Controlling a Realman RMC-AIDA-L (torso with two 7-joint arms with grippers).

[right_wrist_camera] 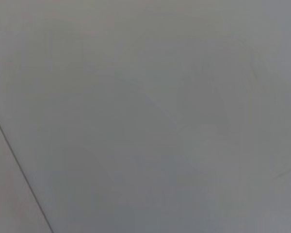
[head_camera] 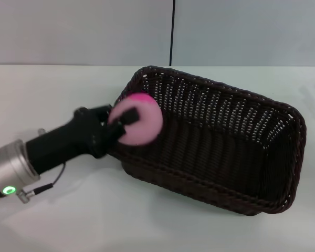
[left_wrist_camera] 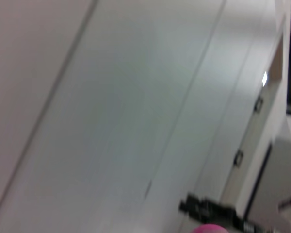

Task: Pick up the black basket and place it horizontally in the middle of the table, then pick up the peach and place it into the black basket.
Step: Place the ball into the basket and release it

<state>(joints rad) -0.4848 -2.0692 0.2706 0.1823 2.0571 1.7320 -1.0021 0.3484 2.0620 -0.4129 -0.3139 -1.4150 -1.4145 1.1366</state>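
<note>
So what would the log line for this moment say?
left gripper: shut on peach, over left end of black basket | basket: on table | right arm: not in view

One black basket [head_camera: 220,152], one peach [head_camera: 139,119], one table [head_camera: 68,220], one left gripper [head_camera: 121,125]
</note>
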